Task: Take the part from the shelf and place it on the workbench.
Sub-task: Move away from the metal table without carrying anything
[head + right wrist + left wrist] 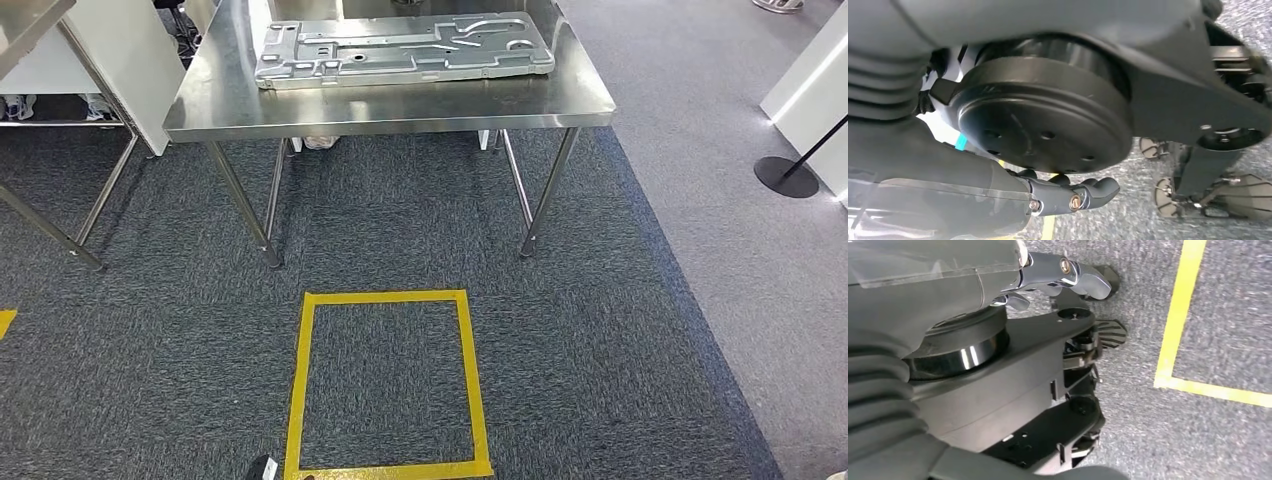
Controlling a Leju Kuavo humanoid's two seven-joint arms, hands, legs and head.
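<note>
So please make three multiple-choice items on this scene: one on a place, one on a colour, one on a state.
1. Where does the metal part lie?
A. on the steel workbench
B. on the carpet
C. inside the taped square

2. What colour is the tape square on the carpet?
A. red
B. yellow
C. white

3. What does the left hand hold?
A. the metal part
B. a tape roll
C. nothing

Key: 1 A, the part rests flat on the tabletop; 2 B, the tape outline is yellow; 3 C, its curled fingers enclose nothing.

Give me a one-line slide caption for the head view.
Stamped metal part lying flat on the steel workbench, with a yellow tape square marked on the grey carpet in front.
</note>
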